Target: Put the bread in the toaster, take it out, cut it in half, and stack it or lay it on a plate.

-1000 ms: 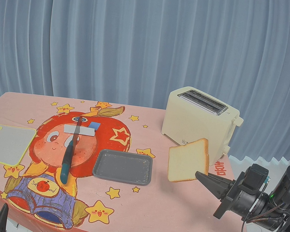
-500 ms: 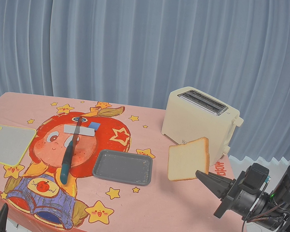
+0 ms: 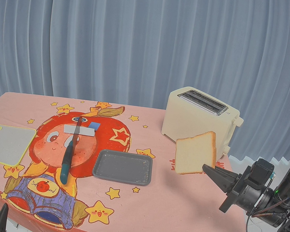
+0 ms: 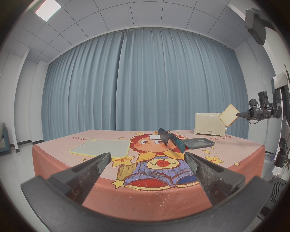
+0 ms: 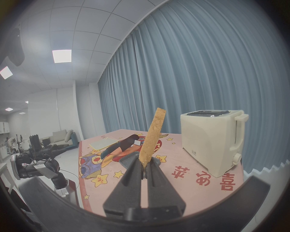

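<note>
1. Blue-grey curtain [image 3: 126, 41] hangs across the whole back of the room, behind a counter [image 3: 181, 211] under a pink cloth printed with a cartoon apple figure and stars.
2. On my feed the right claw [image 3: 205, 168] is closed tight on one lower corner of the bread [image 3: 195, 152].
3. That slice is in the air, clear of the counter. It stands on edge with a slight tilt, just in front of the toaster [image 3: 196, 125] on the robot's right, with its top edge below the slots.
4. From the right wrist camera I see the bread [image 5: 152, 136] edge-on, rising out of the claw [image 5: 144, 164]. The toaster [image 5: 211, 142] stands apart from it to one side.
5. The left claw [image 4: 147, 155] has its fingers spread wide. It sits low, off the near edge of the counter on the robot's left.
6. A dark grey tray [image 3: 123, 167] lies flat near the middle of the counter, between the toaster and the knife [image 3: 68, 154].
7. The knife has a teal handle, and its dark blade crosses a small white card [image 3: 79, 130] on the apple face.
8. Well to the left lies a grey cutting board [image 3: 7, 144] with a yellow-green rim, flat near the counter's left edge.
</note>
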Tool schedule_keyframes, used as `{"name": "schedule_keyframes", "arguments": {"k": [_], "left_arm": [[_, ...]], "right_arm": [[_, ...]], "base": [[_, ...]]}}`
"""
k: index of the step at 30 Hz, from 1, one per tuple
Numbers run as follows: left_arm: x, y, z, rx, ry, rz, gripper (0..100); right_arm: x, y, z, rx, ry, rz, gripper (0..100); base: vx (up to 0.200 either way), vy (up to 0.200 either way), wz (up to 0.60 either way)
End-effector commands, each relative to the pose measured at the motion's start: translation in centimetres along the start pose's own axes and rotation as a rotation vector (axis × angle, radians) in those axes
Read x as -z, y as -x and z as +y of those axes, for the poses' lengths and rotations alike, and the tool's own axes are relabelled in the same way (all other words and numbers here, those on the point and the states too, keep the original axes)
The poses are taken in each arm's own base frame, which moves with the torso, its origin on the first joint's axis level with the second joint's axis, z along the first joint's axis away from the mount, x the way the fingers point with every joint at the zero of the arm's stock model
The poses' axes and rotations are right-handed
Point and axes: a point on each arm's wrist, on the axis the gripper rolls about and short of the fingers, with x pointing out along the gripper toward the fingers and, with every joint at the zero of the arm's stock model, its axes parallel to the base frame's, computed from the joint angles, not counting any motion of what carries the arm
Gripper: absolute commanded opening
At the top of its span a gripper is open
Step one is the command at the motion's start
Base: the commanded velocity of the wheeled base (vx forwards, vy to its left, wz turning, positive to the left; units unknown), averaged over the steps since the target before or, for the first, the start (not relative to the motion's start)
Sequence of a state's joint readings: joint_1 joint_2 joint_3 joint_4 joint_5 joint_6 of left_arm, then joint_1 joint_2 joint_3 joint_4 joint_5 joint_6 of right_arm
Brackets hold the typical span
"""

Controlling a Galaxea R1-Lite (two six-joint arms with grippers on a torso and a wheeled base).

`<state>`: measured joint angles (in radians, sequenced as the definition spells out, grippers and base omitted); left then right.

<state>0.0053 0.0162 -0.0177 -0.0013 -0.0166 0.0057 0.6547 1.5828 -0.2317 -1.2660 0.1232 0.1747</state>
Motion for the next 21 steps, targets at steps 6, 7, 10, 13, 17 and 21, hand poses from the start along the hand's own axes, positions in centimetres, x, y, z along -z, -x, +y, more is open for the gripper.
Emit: {"name": "schedule_keyframes", "arguments": {"k": [6,7,10,13,17,21], "left_arm": [[0.5,0.0,0.0,-0.001,0.000,0.003,100],[0.5,0.0,0.0,-0.001,0.000,0.003,100],[0.5,0.0,0.0,-0.001,0.000,0.003,100],[0.5,0.0,0.0,-0.001,0.000,0.003,100],[0.5,0.0,0.0,-0.001,0.000,0.003,100],[0.5,0.0,0.0,-0.001,0.000,0.003,100]], "right_arm": [[-0.4,0.6,-1.1,0.047,0.041,-0.019,0],[-0.4,0.6,-1.1,0.048,0.046,-0.019,0],[-0.5,0.8,-1.3,0.031,0.050,-0.018,0],[-0.7,1.1,-2.0,0.039,0.067,-0.027,0],[-0.7,1.7,-2.8,0.028,0.106,-0.021,0],[-0.8,2.1,-3.3,0.019,0.118,-0.022,0]], "base": [[0.000,0.000,0.00],[0.000,0.000,0.00],[0.000,0.000,0.00],[0.000,0.000,0.00],[0.000,0.000,0.00],[0.000,0.000,0.00]]}}
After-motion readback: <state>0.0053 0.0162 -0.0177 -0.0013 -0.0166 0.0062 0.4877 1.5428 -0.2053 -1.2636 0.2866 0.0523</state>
